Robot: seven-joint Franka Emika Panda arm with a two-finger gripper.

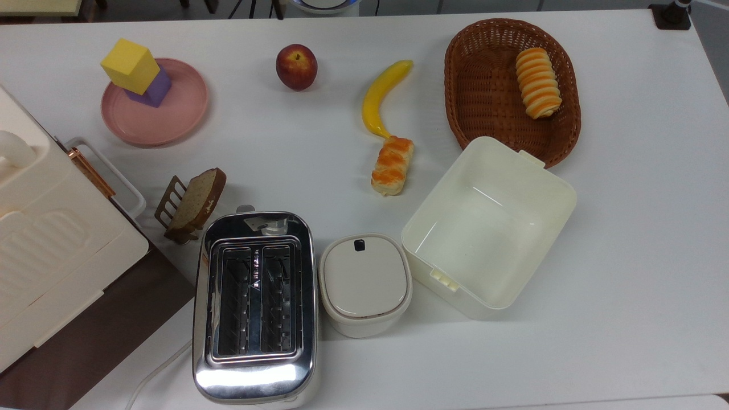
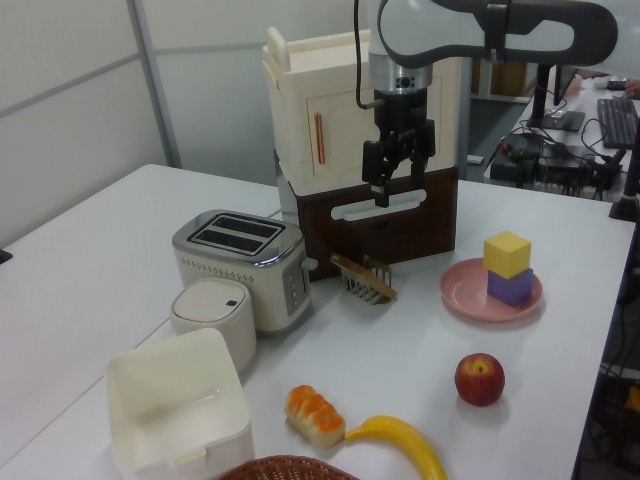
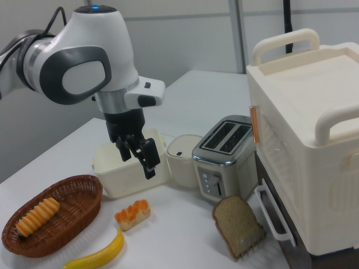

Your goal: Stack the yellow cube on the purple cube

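Yellow cube (image 1: pixel 130 65): upper left of the top view, sitting on the purple cube (image 1: pixel 154 91), turned slightly askew.
Purple cube: on the pink plate (image 1: pixel 171 122).
Gripper (image 2: pixel 396 178): raised above the counter (image 1: pixel 626 228), upper centre of the left view, well apart from the stack.
Jaws: apart, holding nothing.

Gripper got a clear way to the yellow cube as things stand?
Probably yes. The yellow cube sits atop the purple cube on the pink plate, nothing above or beside it. The gripper hangs open and empty, up near the table edge, with open table between.
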